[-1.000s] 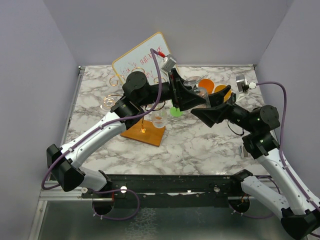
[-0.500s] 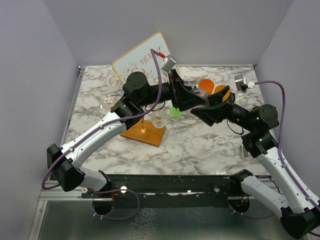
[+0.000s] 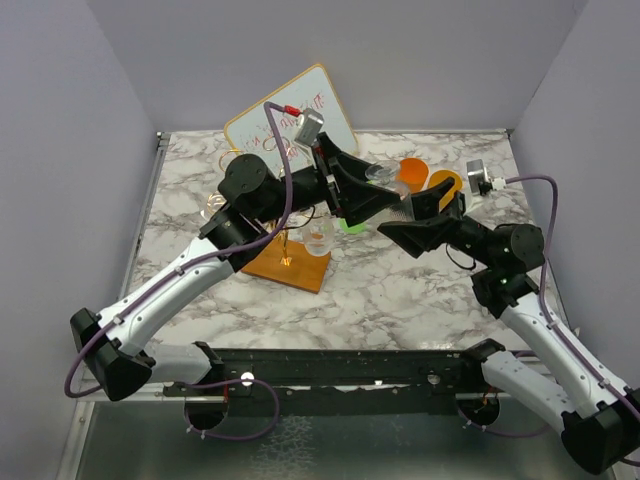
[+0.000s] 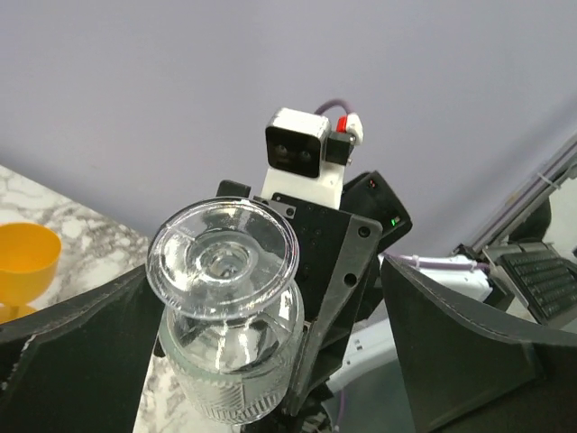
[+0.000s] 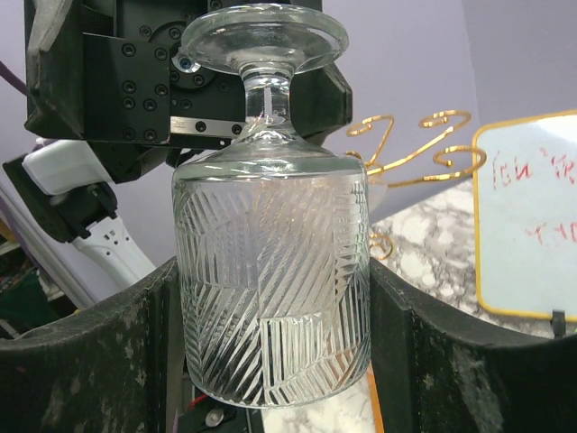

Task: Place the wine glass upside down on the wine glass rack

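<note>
Gold rack (image 5: 406, 149) shows beyond the right gripper (image 5: 270, 347), which clamps the glass (image 5: 270, 225) by its bowl, foot up. Around that foot the left gripper (image 4: 270, 361) gapes, touching nothing. One grip on slick walls may slip; the foot may clip a curl.

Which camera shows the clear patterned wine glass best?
The right wrist view: the clear patterned wine glass fills the frame, upside down, foot, stem and most of the bowl visible. The left wrist view looks onto its round foot and part of the bowl. The top view gives only a small glimpse.
</note>
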`<state>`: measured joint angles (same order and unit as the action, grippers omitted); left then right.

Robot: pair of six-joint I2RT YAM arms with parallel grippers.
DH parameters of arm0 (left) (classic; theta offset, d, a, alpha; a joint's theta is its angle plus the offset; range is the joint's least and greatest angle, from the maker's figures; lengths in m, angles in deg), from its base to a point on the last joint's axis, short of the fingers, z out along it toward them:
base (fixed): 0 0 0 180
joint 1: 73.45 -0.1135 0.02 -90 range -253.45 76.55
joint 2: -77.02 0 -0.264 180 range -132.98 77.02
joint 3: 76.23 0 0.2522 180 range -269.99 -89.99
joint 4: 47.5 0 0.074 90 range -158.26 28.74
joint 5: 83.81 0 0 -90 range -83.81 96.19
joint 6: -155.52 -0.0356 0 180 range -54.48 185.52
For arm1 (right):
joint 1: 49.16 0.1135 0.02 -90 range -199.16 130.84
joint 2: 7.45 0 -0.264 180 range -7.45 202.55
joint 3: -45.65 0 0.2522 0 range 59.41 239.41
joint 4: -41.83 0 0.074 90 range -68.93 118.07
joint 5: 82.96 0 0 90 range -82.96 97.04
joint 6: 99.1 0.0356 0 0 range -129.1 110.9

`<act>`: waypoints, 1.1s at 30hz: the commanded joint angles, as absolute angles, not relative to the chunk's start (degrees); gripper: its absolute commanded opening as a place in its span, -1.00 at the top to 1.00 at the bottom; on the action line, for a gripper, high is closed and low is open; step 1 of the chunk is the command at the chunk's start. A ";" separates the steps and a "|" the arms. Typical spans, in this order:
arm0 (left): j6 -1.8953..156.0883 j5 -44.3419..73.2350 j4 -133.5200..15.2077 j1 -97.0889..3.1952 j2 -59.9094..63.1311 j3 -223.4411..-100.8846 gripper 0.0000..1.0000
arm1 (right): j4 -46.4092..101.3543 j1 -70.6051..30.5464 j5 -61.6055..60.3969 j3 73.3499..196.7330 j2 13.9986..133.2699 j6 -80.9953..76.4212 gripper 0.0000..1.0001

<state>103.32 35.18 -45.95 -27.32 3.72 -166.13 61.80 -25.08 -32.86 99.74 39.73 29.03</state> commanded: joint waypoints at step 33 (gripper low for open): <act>76.22 -29.71 -77.96 -27.23 19.20 -178.30 -0.98 | 88.38 17.18 8.31 94.82 54.38 0.40 0.98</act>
<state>79.52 -22.48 -75.15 -27.32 19.57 -178.07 77.43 14.59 -3.42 97.01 52.17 3.96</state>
